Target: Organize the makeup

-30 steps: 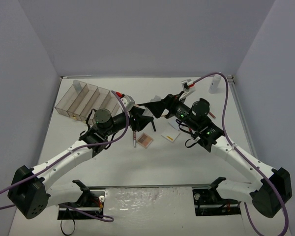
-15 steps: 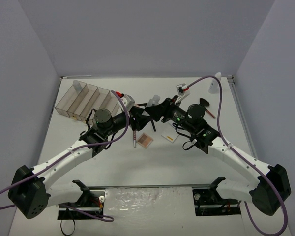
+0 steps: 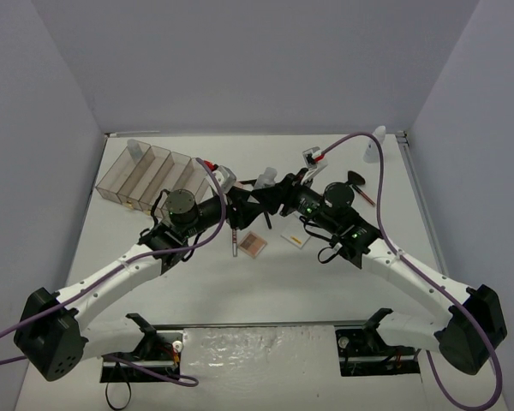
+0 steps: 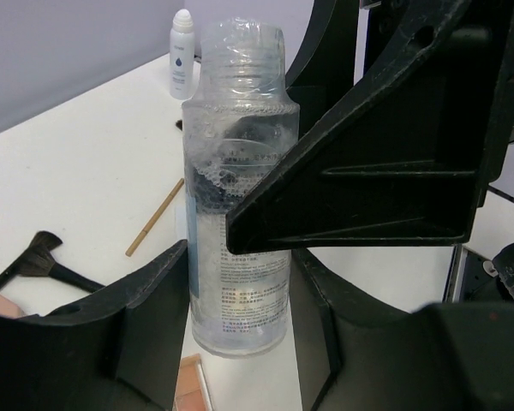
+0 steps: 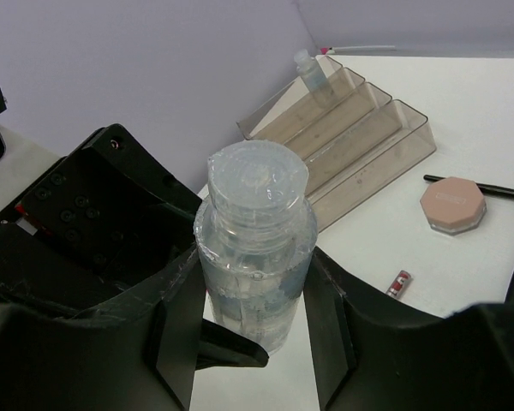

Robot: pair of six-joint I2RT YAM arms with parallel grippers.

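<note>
Right gripper point(image 5: 253, 312) just clamped onto the clear bottle point(image 5: 255, 231) that the left gripper point(image 4: 240, 321) already grips over the middle of the table point(image 3: 197, 282), so I'd guess a handoff before it heads for the organizer tray point(image 3: 146, 175).

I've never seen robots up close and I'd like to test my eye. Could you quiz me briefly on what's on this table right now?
1. How many compartments has the clear organizer tray?
2. True or false: the pink compact lies inside that tray.
3. The left gripper and the right gripper are both shut on: A) a brush, B) the clear bottle, C) a pencil?
Key: 1. Four. 2. False; the pink compact lies on the table beside it. 3. B.
</note>
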